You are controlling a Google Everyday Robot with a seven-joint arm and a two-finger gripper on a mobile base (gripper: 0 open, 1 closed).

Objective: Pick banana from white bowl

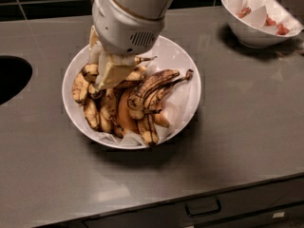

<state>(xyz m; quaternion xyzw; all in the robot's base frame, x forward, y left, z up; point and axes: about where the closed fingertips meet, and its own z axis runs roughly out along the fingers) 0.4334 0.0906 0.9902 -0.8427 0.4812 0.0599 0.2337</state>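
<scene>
The white bowl [189,66] is wide, shallow and lined with crumpled white paper. It sits on the grey counter at centre left. Several overripe, brown-spotted bananas [153,87] lie heaped in it. My gripper [108,76] hangs from a thick white wrist and reaches down into the left half of the bowl. Its cream tip is among the bananas there. The wrist hides the bananas under it and the bowl's far left rim.
A smaller, deeper white bowl [256,36] with red pieces stands at the back right. A dark round opening [10,77] is cut into the counter at the left edge. A drawer handle [203,207] shows below the counter's front edge. Dark tiles line the back wall.
</scene>
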